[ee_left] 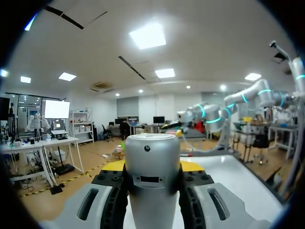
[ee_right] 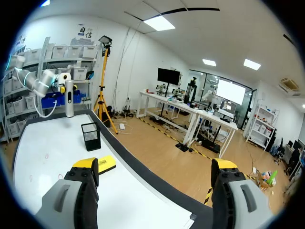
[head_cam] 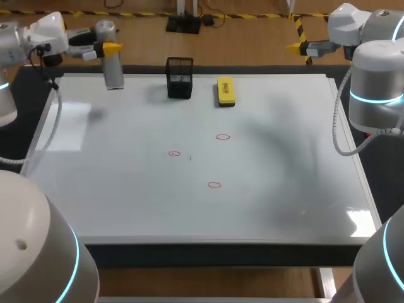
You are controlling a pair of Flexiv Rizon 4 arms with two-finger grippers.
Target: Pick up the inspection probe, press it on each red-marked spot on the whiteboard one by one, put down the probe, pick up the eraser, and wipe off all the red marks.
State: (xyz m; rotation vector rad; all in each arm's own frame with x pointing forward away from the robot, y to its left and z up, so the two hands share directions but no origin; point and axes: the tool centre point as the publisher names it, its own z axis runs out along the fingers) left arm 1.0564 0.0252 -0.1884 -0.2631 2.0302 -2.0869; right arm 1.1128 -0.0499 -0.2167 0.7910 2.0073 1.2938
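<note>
Probe [head_cam: 113, 69], clamped upright between the left fingers [head_cam: 111, 48], well apart from the whiteboard's [head_cam: 126, 189] three red marks [head_cam: 175, 153]; pickup done, pressing, set-down and wiping seemingly left; eraser [head_cam: 225, 90] unheld; right fingers [head_cam: 295, 45] spread wide, empty.

Black mesh pen holder [head_cam: 180, 78]: square-sided, upright, open at the top. Stands near the table's far edge, a little left of the middle. Mesh is see-through on all the sides that show.

Table [head_cam: 208, 255]: dark matte surface, showing as a strip along the near edge and another down the left side.
</note>
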